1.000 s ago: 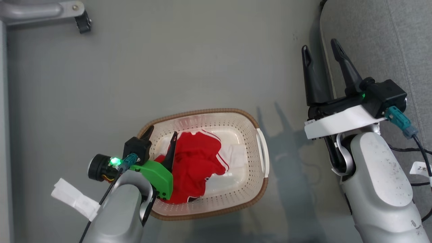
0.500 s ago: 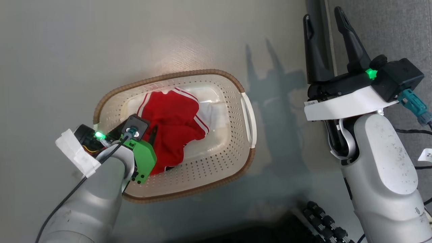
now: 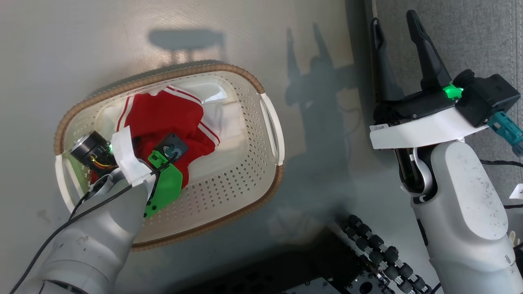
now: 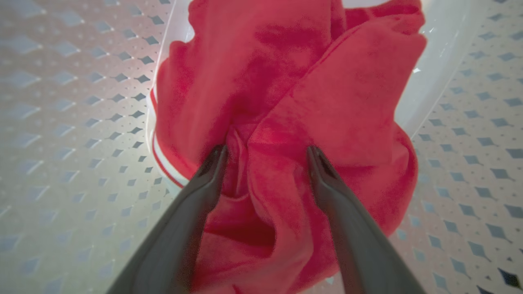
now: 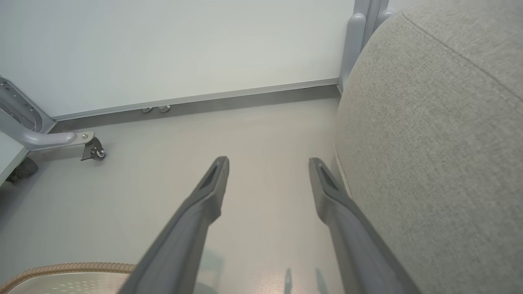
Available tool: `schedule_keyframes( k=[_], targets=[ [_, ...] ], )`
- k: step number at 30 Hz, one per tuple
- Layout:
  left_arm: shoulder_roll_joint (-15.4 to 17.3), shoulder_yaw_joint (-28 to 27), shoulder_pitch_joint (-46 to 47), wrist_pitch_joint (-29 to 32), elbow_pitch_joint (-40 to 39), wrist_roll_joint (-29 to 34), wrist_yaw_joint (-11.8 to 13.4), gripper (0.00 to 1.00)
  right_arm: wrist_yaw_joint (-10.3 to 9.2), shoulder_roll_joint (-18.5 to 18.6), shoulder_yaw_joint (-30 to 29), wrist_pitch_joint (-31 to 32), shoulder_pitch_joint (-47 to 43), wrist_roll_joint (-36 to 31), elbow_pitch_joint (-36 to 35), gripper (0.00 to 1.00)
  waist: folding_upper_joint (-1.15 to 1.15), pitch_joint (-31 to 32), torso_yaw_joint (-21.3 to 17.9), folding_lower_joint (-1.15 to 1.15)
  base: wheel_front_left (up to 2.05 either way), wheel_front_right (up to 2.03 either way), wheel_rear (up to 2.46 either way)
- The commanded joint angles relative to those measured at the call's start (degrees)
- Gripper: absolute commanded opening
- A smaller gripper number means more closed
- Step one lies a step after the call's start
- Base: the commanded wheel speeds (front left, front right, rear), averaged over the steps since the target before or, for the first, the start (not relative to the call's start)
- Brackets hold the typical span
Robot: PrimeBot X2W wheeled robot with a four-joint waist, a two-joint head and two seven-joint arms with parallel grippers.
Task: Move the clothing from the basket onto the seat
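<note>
Item one: the basket [image 3: 229, 185], cream-white perforated plastic with a brown woven-look rim, stood on the pale floor [image 3: 81, 32] in front of the robot and to its left, well clear of the floor's right edge, where the seat began. A white side handle [image 3: 271, 122] faced the right-hand arm. Item two: the clothing [image 3: 163, 114], bright red fabric with narrow white stripe trim, lay crumpled on the basket's bottom, bunched toward its left end and not yet lifted out. A white patch showed on the bottom just beside it toward the right end; whether cloth or paper could not be told. Item three: the left gripper [image 4: 266, 150] was lowered inside the basket, its two dark fingers spread wide, their tips pressed into the red fabric on either side of a raised fold and not closed on it. Item four: the right gripper [image 3: 392, 19] hung over bare floor just beside the seat's near edge, fingers parted and holding nothing. Item five: the seat [image 5: 429, 122], grey woven upholstery with a rounded edge and a stitched seam, stood along the floor's right side with no clothing seen on it. Sundries: a pale wall panel [image 5: 184, 45] at the floor's far edge and a small caster [image 5: 93, 150] at its far left corner.
</note>
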State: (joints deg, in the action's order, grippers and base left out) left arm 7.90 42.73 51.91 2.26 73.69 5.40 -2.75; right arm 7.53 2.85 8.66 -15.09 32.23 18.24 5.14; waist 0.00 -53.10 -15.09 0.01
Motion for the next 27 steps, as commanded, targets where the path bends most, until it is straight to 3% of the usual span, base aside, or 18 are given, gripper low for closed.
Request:
schedule_keyframes(
  k=[1,11,12,13,14,19,27],
  targets=[
    [0.76,1.12,1.21,0.8,0.13,1.63,0.87,1.0,-0.08,0.11,-0.08,-0.11,-0.78,0.33,-0.33,1.0,0.0,-1.19,-1.18,-0.01,0.0,0.0,0.0],
    [0.37,8.4,2.5,7.93,0.29,7.49,1.82,1.0,-0.08,0.13,-0.38,-0.11,-0.89,0.85,-1.13,1.0,0.0,-2.64,-1.3,-0.01,0.0,0.0,0.0],
    [0.23,8.59,2.63,8.55,0.3,7.62,2.05,0.78,-0.08,0.13,-0.54,-0.11,-0.97,0.9,-1.24,1.0,0.0,-2.72,-1.21,-0.01,0.0,0.0,0.0],
    [0.12,8.67,2.74,9.28,0.31,7.54,2.07,0.65,-0.08,0.13,-0.66,-0.11,-1.03,0.84,-1.33,1.0,0.0,-2.8,-1.14,-0.01,0.0,0.0,0.0],
    [0.01,8.86,2.85,9.99,0.31,7.5,1.9,0.0,-0.08,0.13,-0.83,-0.1,-1.13,0.94,-1.37,1.0,0.0,-2.89,-1.04,-0.01,0.0,0.0,0.0],
    [-0.03,8.25,2.98,11.56,0.32,5.76,1.79,0.0,-0.08,0.14,-1.29,-0.1,-1.02,1.03,-1.25,1.0,0.0,-2.85,-0.81,-0.01,0.0,0.0,0.0],
    [-3.34,6.31,1.78,7.87,-1.01,1.58,1.45,0.0,-0.08,0.14,-1.8,-0.11,-0.39,-0.51,0.91,1.0,0.0,1.87,0.81,-0.01,0.0,0.0,0.0]
  ],
)
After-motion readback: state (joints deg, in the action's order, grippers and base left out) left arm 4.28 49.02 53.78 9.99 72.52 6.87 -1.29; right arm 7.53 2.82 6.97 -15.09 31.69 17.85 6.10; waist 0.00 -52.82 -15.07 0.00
